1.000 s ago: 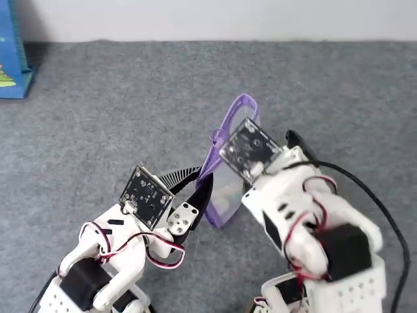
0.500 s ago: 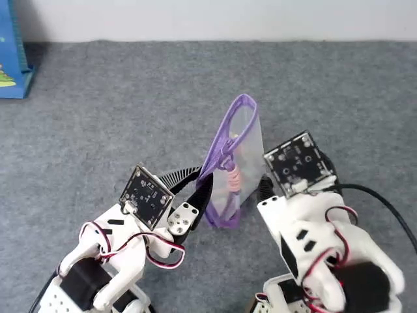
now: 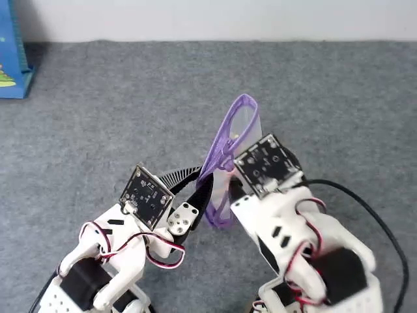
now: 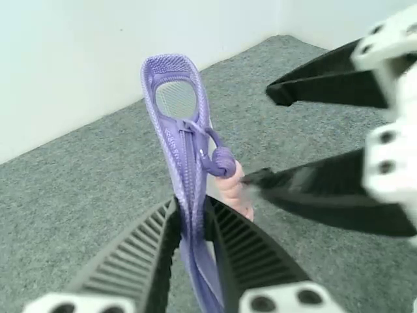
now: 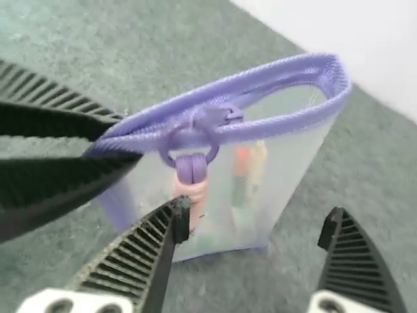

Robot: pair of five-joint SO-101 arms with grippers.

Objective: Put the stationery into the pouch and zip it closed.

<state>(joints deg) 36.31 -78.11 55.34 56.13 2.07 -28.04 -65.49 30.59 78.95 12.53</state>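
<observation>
A grey carpeted table runs up to a white wall at 12 o'clock in the high view. A blue box sits at the edge at 10 o'clock, and a black cable loops off the right arm at 4 o'clock. The purple mesh pouch hangs in the air from the left tool near the centre, between the two arms, zip side up. Orange and pink stationery shows through the mesh. From above, the right arm's camera board covers part of the pouch's side. The left tool, at 7 o'clock of the pouch, is clamped on the pouch's zipped end. The zipper pull hangs partway along, and beyond it the mouth gapes. The right tool, at 5 o'clock, is spread wide and holds nothing. One of its fingers lies just beside the pull; whether it touches cannot be told.
</observation>
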